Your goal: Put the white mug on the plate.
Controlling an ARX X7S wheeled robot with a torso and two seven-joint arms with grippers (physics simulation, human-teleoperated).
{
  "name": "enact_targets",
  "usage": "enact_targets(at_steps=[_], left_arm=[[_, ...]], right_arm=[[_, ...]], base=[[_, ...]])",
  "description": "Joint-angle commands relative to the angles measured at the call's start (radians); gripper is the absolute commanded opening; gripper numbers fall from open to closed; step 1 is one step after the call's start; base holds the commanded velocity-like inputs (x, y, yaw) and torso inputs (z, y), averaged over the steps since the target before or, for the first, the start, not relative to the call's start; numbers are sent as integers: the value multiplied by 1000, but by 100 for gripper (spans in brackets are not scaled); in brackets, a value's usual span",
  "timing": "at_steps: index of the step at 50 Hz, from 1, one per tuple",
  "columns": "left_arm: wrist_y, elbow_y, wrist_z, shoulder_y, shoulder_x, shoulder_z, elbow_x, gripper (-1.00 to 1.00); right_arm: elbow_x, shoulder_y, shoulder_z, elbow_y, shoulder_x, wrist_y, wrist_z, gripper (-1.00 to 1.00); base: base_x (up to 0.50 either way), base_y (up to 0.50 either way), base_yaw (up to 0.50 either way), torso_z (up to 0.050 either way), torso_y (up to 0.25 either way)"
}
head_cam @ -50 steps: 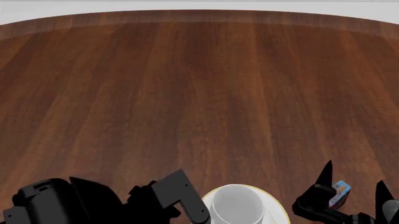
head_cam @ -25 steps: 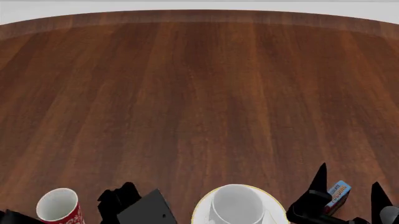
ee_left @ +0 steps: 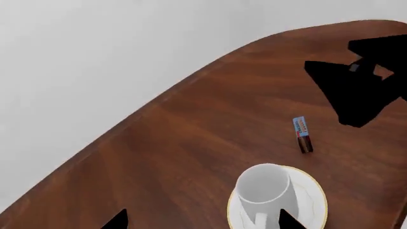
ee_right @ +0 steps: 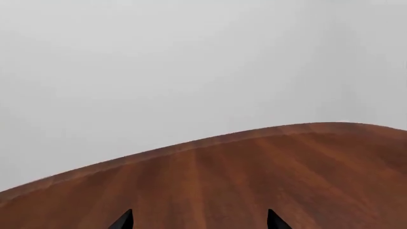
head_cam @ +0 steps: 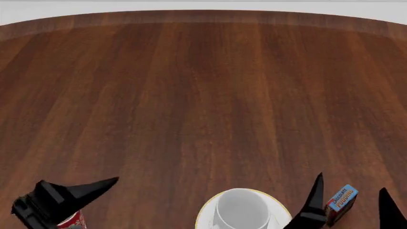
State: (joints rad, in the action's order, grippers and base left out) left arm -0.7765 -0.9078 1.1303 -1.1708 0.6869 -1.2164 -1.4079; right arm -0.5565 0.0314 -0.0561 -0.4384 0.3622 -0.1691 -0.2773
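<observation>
The white mug (head_cam: 240, 209) stands upright on the gold-rimmed plate (head_cam: 202, 215) at the near edge of the table. It also shows in the left wrist view (ee_left: 263, 187), on the plate (ee_left: 313, 202). My left gripper (head_cam: 79, 192) is open and empty, well to the left of the mug and apart from it. In its own view (ee_left: 202, 222) one fingertip shows over the plate's near side. My right gripper (head_cam: 350, 185) is open and empty to the right of the plate. In its own view (ee_right: 198, 222) it faces bare table.
A red mug (head_cam: 72, 221) is mostly hidden under my left gripper. A small blue and brown snack box (head_cam: 342, 199) lies beside my right gripper, also in the left wrist view (ee_left: 302, 133). The round wooden table (head_cam: 203, 95) stretches far ahead.
My left arm has drawn back leftward from the mug on the plate and now covers most of the red mug. My right gripper has sunk slightly in view.
</observation>
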Motion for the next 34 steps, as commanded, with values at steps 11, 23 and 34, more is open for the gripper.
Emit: enact_targets(at_steps=[11,23,34], left_arm=[[581,-138,415,-186,115,-702,583,100],[519,-139,439,118,186,-611,851,100],[505,-93,429,454,232,-495,1148,100]], right_arm=[[168,323,0,-340,40,92,-55,100],[321,562,17,-383,0,298,-29,100],[411,729,24,-313,-44,512,-13,100]], base=[[0,0,0,0,0],[0,0,0,0,0],[0,0,0,0,0]])
